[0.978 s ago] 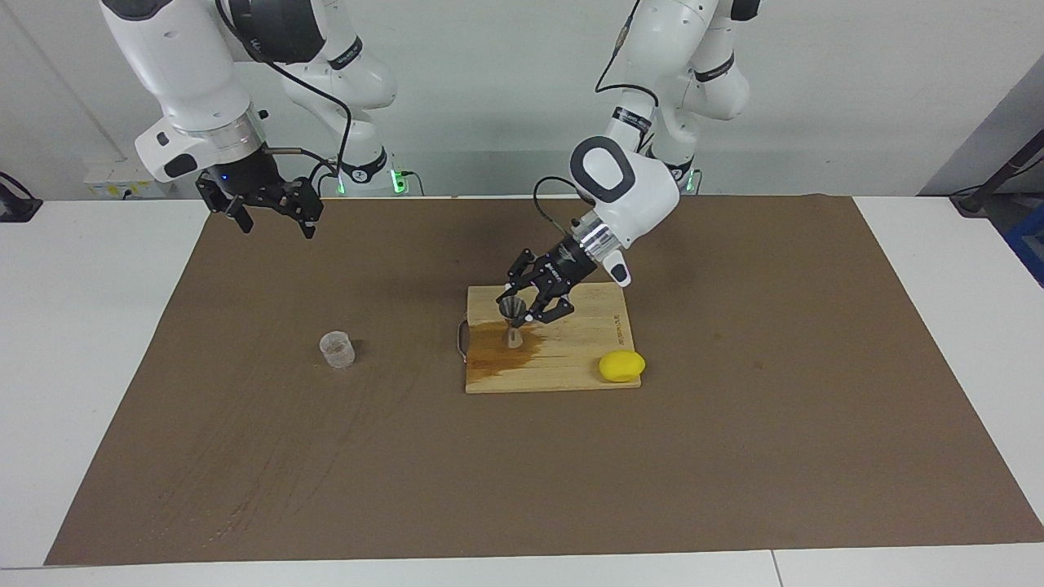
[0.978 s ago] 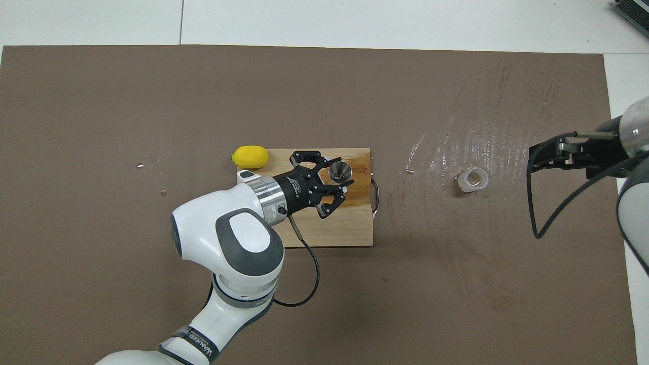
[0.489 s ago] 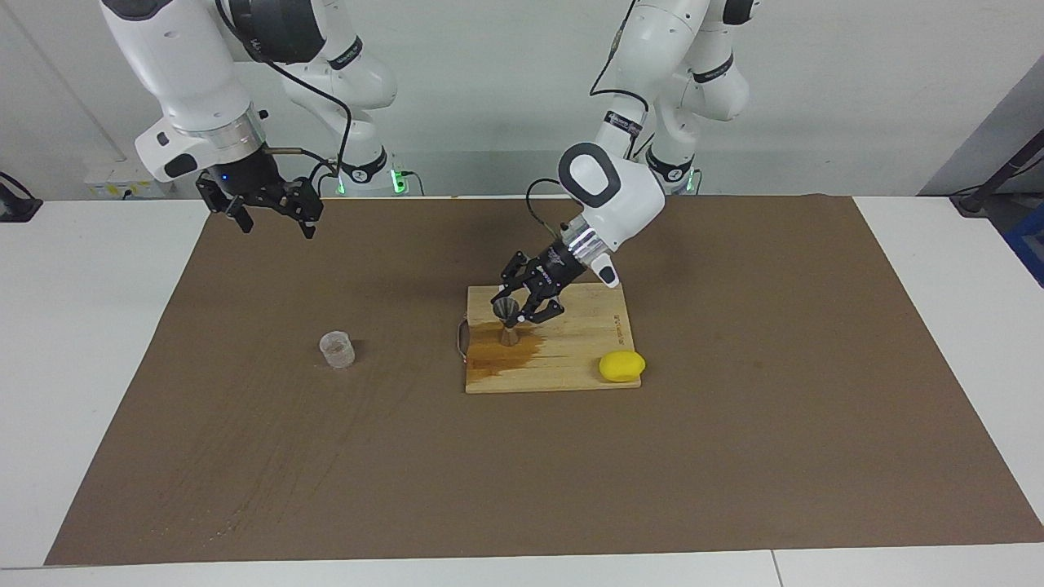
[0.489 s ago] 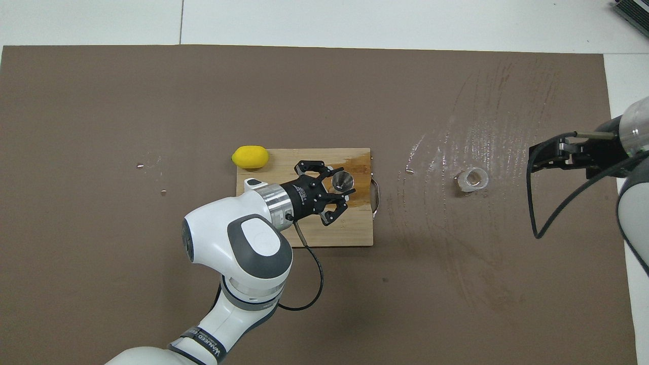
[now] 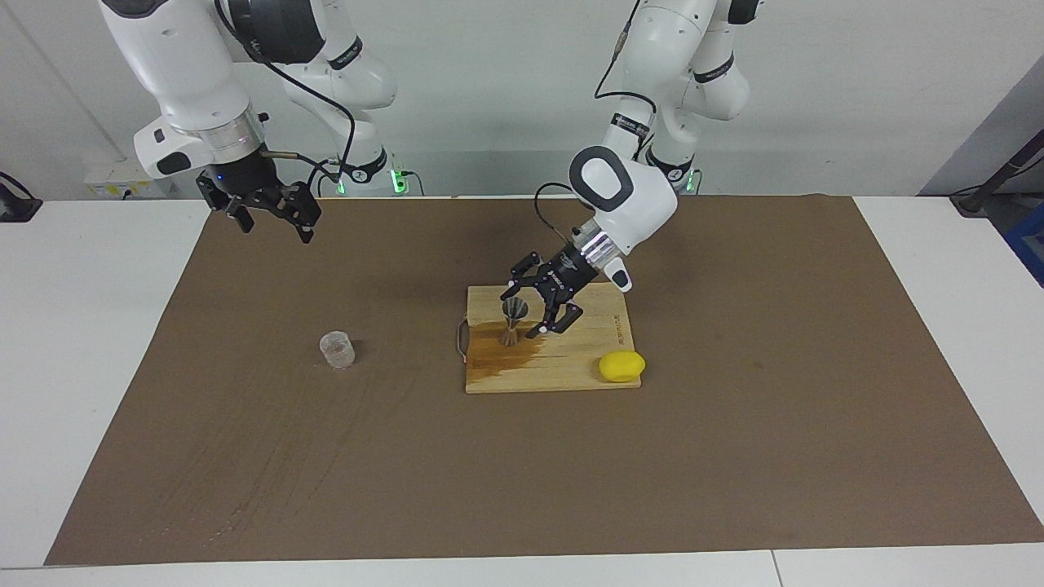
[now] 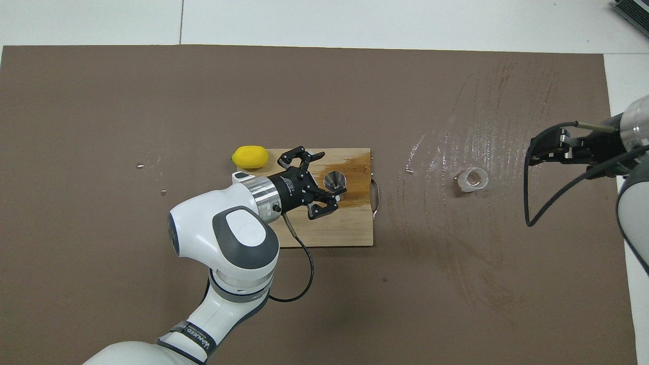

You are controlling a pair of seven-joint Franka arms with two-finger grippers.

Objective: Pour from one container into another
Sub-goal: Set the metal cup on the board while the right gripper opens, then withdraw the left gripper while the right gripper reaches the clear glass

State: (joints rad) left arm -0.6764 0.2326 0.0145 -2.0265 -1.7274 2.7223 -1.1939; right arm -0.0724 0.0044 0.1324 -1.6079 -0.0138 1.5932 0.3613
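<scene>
The silver jigger (image 5: 512, 323) stands upright on the wet patch of the wooden board (image 5: 581, 360); it also shows in the overhead view (image 6: 335, 180). My left gripper (image 5: 526, 313) is open just beside the jigger's upper cone, toward the left arm's end, with its fingers spread and not closed on it; it also shows in the overhead view (image 6: 329, 176). The clear ribbed cup (image 5: 337, 349) stands on the brown mat toward the right arm's end (image 6: 472, 179). My right gripper (image 5: 271, 217) hangs open and empty in the air, away from the cup (image 6: 546, 152).
A yellow lemon (image 5: 621, 366) lies against the board's corner toward the left arm's end (image 6: 250, 156). A brown wet stain (image 6: 357, 177) covers the board's end with the metal handle (image 6: 375, 195). Streaks of liquid mark the mat (image 6: 456, 137) around the cup.
My left gripper's fingers were close around the jigger's upper cone; they have spread wider and drawn slightly back. The jigger stays upright. My right gripper shifted slightly.
</scene>
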